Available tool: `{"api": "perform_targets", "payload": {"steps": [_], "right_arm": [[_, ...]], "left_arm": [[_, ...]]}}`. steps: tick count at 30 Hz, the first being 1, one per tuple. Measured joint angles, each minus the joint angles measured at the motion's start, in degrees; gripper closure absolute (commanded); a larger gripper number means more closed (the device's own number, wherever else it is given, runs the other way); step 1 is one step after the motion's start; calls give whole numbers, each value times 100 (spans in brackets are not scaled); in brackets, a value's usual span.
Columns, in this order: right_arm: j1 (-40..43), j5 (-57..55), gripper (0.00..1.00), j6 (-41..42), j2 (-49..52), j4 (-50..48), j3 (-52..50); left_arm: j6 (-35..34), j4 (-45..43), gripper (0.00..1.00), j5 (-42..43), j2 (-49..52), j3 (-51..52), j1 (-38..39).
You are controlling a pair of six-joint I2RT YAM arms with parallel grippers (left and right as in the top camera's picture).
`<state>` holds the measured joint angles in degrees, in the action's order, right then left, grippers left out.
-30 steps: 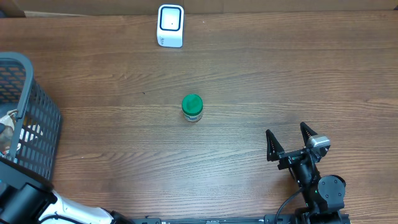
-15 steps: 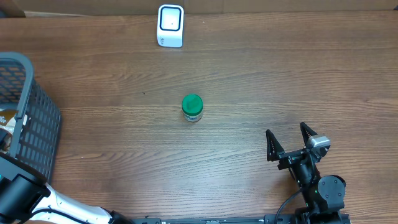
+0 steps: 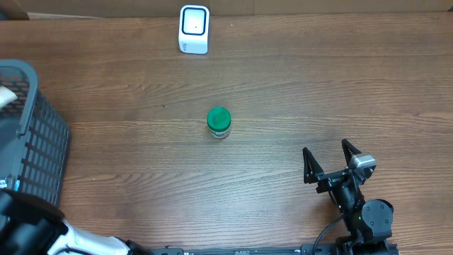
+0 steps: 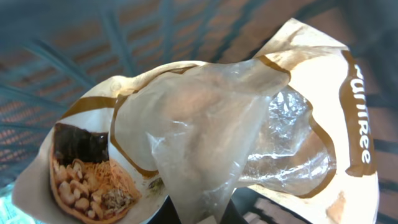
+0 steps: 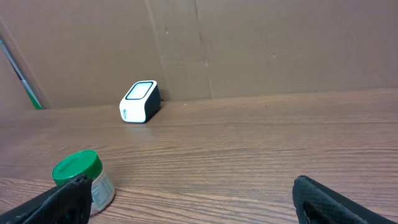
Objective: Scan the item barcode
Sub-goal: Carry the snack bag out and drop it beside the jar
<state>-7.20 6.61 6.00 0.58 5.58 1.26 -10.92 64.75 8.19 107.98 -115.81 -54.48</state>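
Hanging close before the left wrist camera, a crinkled white plastic snack packet [image 4: 205, 124] with brown trim and a printed picture of nuts and seeds fills the view, its clear glossy film folded into a creased cone. The left hand [image 4: 204, 215] is clenched on the lower fold of that packet, above the dark plastic mesh basket [image 3: 44, 142] at the table's left edge. From overhead only a pale corner of the packet shows above the basket rim. The small white box-shaped barcode scanner [image 3: 194, 29] with a dark-framed face stands at the far edge of the brown wood-grain table [image 3: 318, 85]. A small round jar with a green lid [image 3: 219, 122] stands upright mid-table. The right hand [image 3: 325, 146] rests near the front edge, its black pointed fingers spread wide and empty.
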Motion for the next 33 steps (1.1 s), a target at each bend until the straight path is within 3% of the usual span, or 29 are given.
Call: {"api": "perform_targets", "payload": {"steps": [7,11,18,25,31,32,33], "right_arm": [[0,0,0,-2,0,0,0],[0,0,0,-2,0,7,0],[0,0,0,0,0,4,0],[0,0,0,-2,0,2,0],[0,0,0,0,0,0,0],[0,0,0,-2,0,2,0],[0,0,0,-2,0,2,0]], "left_arm": [[-111,551,96,1261,-1867,-492,122],[-17,1578,96,1746,-2549,-570,981],[557,2323,96,1965,-2288,-173,3185],[859,1882,96,1397,-1875,1493,5163],[951,726,96,942,-1532,2916,5639],[977,549,93,907,-1506,3077,5648],[1019,376,76,883,-1502,3235,5650]]}}
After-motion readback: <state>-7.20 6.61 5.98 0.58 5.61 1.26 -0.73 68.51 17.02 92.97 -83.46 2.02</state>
